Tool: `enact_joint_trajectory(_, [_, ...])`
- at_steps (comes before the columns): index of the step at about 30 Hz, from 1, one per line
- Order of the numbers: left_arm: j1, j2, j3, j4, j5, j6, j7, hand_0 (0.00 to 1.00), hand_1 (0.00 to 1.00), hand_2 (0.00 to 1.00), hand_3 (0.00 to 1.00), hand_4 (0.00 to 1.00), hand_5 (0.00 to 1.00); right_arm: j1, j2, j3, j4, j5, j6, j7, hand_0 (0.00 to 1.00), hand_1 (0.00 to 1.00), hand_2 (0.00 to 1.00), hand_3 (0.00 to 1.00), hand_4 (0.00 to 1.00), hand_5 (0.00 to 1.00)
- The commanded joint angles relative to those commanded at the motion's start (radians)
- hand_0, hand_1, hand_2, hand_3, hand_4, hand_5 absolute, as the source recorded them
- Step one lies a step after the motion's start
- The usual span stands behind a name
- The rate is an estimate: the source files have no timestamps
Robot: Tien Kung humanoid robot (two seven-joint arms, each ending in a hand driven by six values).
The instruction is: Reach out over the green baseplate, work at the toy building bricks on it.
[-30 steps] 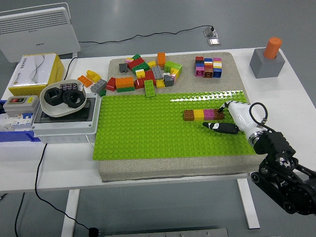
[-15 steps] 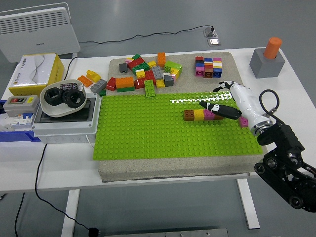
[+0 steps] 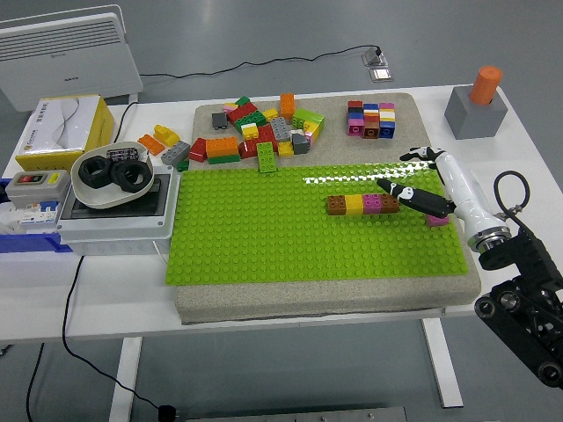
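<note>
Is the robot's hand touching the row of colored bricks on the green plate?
Cannot tell. In the head view the right hand has a black fingertip right at the brown end of the brick row, but no clear contact or gap shows.

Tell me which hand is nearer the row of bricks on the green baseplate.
Right. The right hand hovers open at the brick row's right end; the left hand is out of view.

One high head view from the robot's side, facing forward and down over the white table (image 3: 290,323).
</note>
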Motion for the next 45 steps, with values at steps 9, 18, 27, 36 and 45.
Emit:
enact_joint_trajectory(9, [0.0,-0.007,0.02,-0.002,-0.007,-0.01,0.0,0.691,0.531,0.58,0.63,0.656,0.71,-0.012,-0.009,0.063,0.007,-0.003,0.001,0.004,0.719,0.752,0.77,0.655,0.955,0.665])
enact_joint_trajectory(18, [0.0,-0.008,0.025,-0.003,-0.019,-0.019,-0.001,0.691,0.527,0.578,0.63,0.656,0.71,-0.021,-0.005,0.087,-0.001,0.004,0.0,0.005,0.716,0.735,0.758,0.652,0.937,0.642])
enact_joint_trajectory(27, [0.0,-0.009,0.029,-0.005,-0.022,-0.024,0.0,0.691,0.527,0.578,0.631,0.658,0.71,-0.024,-0.006,0.083,-0.003,0.013,0.001,0.006,0.711,0.72,0.739,0.647,0.885,0.584])
enact_joint_trajectory(36, [0.003,-0.013,0.022,-0.004,-0.04,-0.031,-0.002,0.692,0.528,0.576,0.632,0.659,0.712,-0.035,-0.016,0.096,-0.006,0.033,-0.003,0.014,0.71,0.716,0.733,0.647,0.873,0.571])
enact_joint_trajectory(45, [0.009,-0.01,0.023,-0.003,-0.041,-0.033,-0.004,0.692,0.521,0.576,0.633,0.663,0.714,-0.031,-0.008,0.087,-0.005,0.031,-0.004,0.017,0.702,0.712,0.731,0.645,0.861,0.558])
